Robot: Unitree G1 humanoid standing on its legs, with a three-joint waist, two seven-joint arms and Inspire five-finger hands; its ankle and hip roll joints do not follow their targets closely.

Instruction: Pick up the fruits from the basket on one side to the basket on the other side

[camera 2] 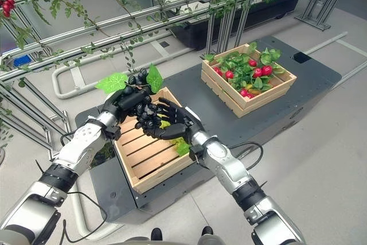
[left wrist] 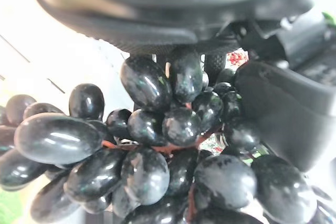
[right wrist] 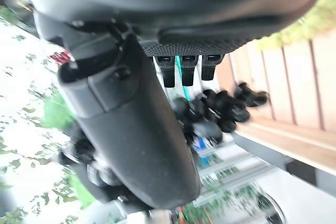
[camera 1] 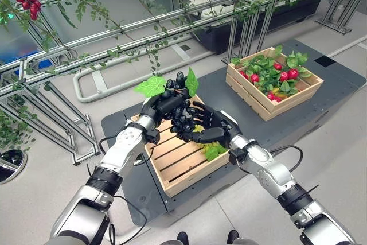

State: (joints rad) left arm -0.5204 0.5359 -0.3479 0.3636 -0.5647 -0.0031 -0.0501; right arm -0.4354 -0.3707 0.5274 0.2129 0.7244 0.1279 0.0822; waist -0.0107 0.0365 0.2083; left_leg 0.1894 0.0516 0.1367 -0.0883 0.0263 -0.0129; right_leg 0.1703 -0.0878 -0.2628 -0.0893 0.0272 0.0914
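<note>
A bunch of dark grapes (camera 1: 182, 123) with two green leaves (camera 1: 152, 86) hangs above the near wooden crate (camera 1: 189, 179). My left hand (camera 1: 166, 104) is curled on the top of the bunch; its wrist view shows the glossy grapes (left wrist: 157, 145) right under the palm (left wrist: 173, 9). My right hand (camera 1: 207, 129) reaches in from the right with its palm toward the bunch, fingers spread and lightly cupping the grapes (right wrist: 210, 116). The far crate (camera 1: 261, 107) on the right holds red fruits (camera 1: 288, 74) among leaves.
Both crates rest on a dark platform (camera 1: 335, 81). A metal pipe trellis (camera 1: 114, 47) with vines and red fruit clusters (camera 1: 26, 1) runs across the back and left. A bunch of yellow-green grapes with a green leaf (camera 1: 213, 151) lies in the near crate.
</note>
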